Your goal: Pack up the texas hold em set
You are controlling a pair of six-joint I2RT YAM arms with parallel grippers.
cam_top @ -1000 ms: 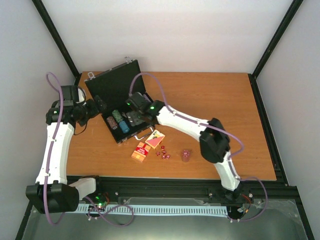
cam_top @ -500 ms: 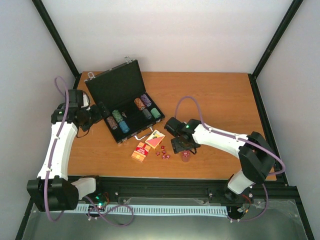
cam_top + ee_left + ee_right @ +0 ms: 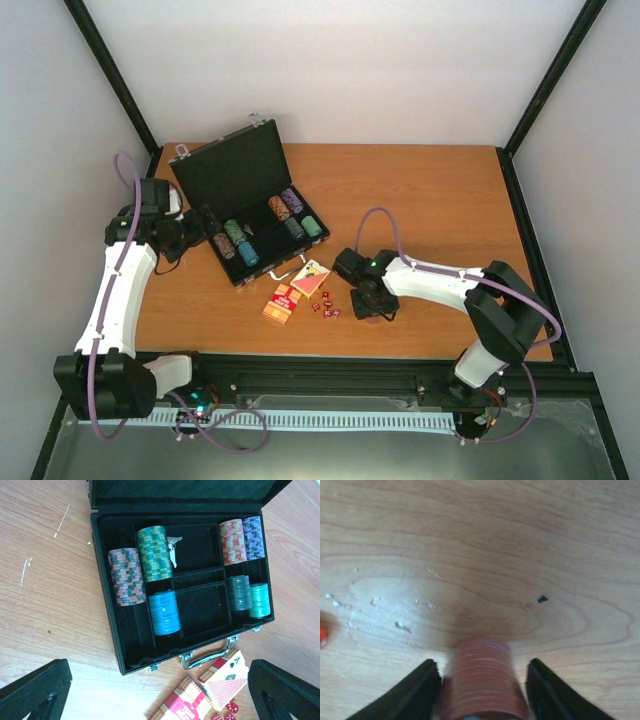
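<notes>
Movement since a second ago: the right gripper left the case and now sits low over the loose stack, fingers narrowed to flank it. Whether they grip it is unclear. The left gripper hangs wide open and empty beside the open case at the table's back left. Boxes and dice lie between case and stack.

A wooden table with orange-brown grain fills the middle. The back wall is plain white; the side walls look pale grey. Black frame bars rise at the two back corners. A black rail runs along the near edge of the table, with a grey metal sheet below it. The light is soft and even. Small white scratches mark the wood.
</notes>
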